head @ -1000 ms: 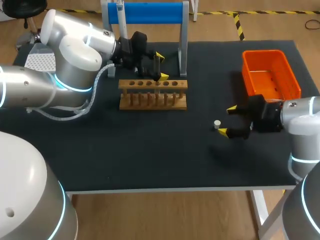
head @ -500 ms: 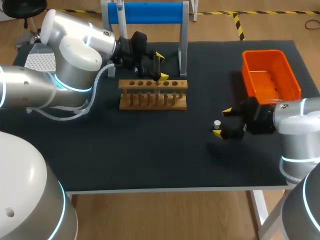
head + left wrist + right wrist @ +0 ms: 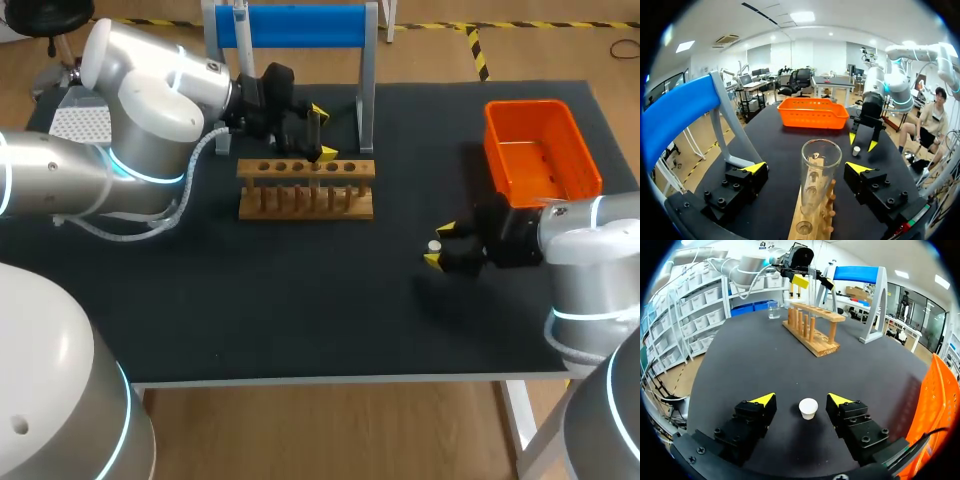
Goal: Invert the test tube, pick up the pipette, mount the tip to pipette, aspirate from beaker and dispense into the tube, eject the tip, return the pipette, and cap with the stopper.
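A clear test tube [image 3: 819, 175] stands mouth-up in the wooden rack [image 3: 305, 188]. My left gripper [image 3: 807, 167] is open around it, with a gap on each side. In the head view that gripper [image 3: 318, 130] hovers over the rack's back edge. A small white stopper [image 3: 808, 408] stands on the black mat between the fingers of my right gripper [image 3: 802, 399]. A small gap shows on each side, so the gripper is open. The head view shows the stopper [image 3: 434, 245] at the right gripper's [image 3: 437, 245] yellow tips. A glass beaker [image 3: 773, 310] stands beyond the rack.
An orange basket [image 3: 540, 145] sits at the table's back right, just behind my right arm. A blue-topped stand [image 3: 290, 25] rises behind the rack. A white perforated box [image 3: 80, 120] lies at the far left, behind my left arm.
My right gripper has slid left until its fingers straddle the stopper, and the fingers have come closer together. The left arm and the tube have not moved.
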You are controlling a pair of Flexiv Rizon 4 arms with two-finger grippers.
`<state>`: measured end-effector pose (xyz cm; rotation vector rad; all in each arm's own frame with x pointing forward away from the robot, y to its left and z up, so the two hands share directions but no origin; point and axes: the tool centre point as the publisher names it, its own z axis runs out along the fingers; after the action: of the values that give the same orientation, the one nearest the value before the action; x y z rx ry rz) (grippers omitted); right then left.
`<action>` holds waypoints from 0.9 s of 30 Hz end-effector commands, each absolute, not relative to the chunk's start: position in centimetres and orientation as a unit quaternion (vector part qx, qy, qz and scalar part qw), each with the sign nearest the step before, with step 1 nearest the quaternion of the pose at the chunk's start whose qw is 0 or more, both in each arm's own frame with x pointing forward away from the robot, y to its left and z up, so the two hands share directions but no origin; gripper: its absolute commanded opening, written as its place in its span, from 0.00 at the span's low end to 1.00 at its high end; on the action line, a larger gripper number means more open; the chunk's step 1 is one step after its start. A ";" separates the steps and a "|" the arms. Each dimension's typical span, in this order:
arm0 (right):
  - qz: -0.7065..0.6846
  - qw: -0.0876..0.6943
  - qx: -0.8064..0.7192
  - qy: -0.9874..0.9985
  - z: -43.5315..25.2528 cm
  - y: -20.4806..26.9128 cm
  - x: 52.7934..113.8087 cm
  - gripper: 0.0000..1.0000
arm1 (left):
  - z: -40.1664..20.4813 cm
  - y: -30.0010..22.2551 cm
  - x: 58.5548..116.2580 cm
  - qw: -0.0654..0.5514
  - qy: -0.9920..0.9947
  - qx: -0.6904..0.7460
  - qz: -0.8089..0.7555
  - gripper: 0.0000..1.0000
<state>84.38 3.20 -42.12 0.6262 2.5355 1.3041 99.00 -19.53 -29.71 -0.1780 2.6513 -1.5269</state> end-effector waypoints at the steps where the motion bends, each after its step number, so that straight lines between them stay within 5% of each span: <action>1: 0.441 0.112 0.215 0.864 -42.3 3.4 84.5 0.63 | -29.7 -19.5 99.1 0.037 0.865 -0.058 -0.497 1.00; 14: 0.439 0.112 0.219 0.864 -42.6 3.6 84.8 0.50 | -29.7 -19.5 99.1 0.037 0.865 -0.058 -0.497 1.00; 27: 0.434 0.113 0.225 0.865 -42.9 3.4 85.1 0.48 | -29.7 -19.5 99.1 0.037 0.865 -0.058 -0.497 1.00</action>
<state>85.03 3.40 -42.78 0.6603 2.5389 1.2733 99.00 -19.53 -29.71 -0.1780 2.6513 -1.5269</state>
